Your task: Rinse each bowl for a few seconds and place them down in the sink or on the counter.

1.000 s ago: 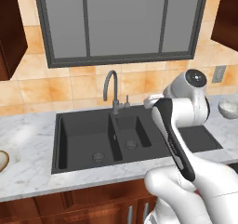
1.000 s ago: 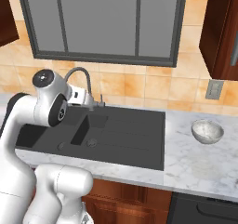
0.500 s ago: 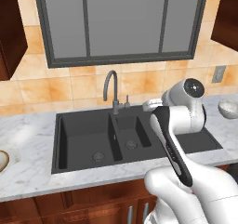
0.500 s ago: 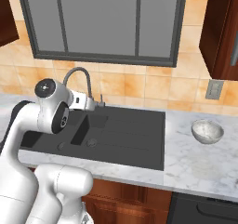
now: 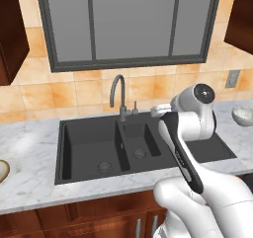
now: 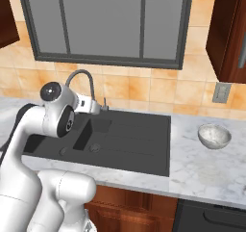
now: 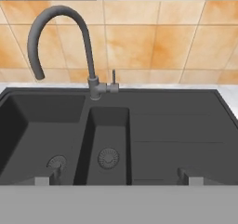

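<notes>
The speckled bowl (image 6: 215, 136) sits upright on the marble bench (image 6: 211, 173) at about 3 o'clock from the sink (image 6: 139, 139), well apart from the sink's right edge, with bare marble all round it. In the left base view the same bowl (image 5: 242, 114) lies at the far right, near the tiled wall. The tan-rimmed bowl (image 5: 2, 171) is cut by the left border of that view, at about 9 o'clock from the sink (image 5: 89, 133), on the bench (image 5: 29, 178) and well apart from the big basin's left rim.

The hand (image 7: 116, 181) hangs above the front edge of the sink (image 7: 176, 139), its two fingertips (image 7: 46, 180) spread wide with nothing between them. It looks toward the wall, with the small basin (image 7: 108, 146) straight ahead at 12 o'clock. The big basin (image 7: 37, 135) lies at 10 o'clock and the flat drainboard (image 7: 176, 125) at 2 o'clock.

The gooseneck tap (image 7: 62, 46) stands on the back rim between the two basins, its spout curving over the big basin, with its lever (image 7: 113, 81) just beside the base. Both basins hold only their drains, and the drainboard is bare out to its right edge. In the left base view the arm's white elbow (image 5: 195, 113) rises over the drainboard side of the sink.
</notes>
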